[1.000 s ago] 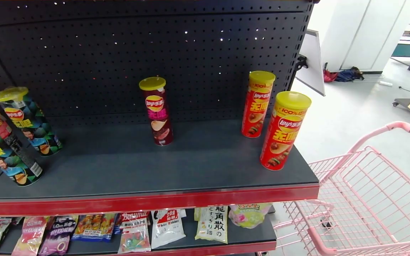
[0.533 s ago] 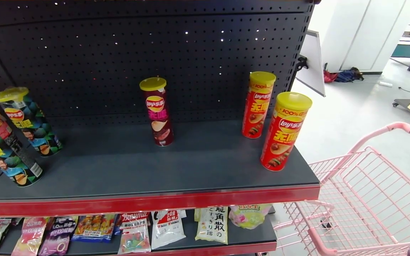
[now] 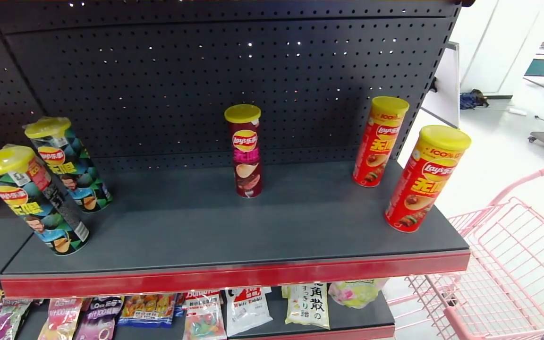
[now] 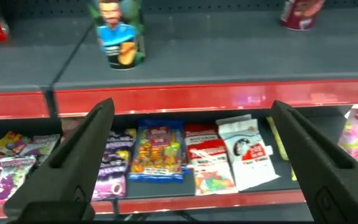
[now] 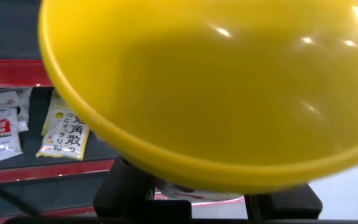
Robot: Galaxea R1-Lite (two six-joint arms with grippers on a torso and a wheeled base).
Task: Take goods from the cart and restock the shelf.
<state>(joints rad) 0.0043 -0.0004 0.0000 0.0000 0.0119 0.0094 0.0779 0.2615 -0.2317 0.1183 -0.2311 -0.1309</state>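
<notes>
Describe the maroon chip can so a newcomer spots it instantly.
Look at the dark shelf with the red front edge, before the black pegboard. Near its middle, toward the back, one chip can stands upright alone. It is the only dark maroon one: the red cans stand to its right, the blue-green patterned cans to its left.

Glossy chip cans [image 3: 246,156] with smooth yellow plastic lids [image 3: 242,113] are being borne by a matt, dark shelf [image 3: 206,226].
</notes>
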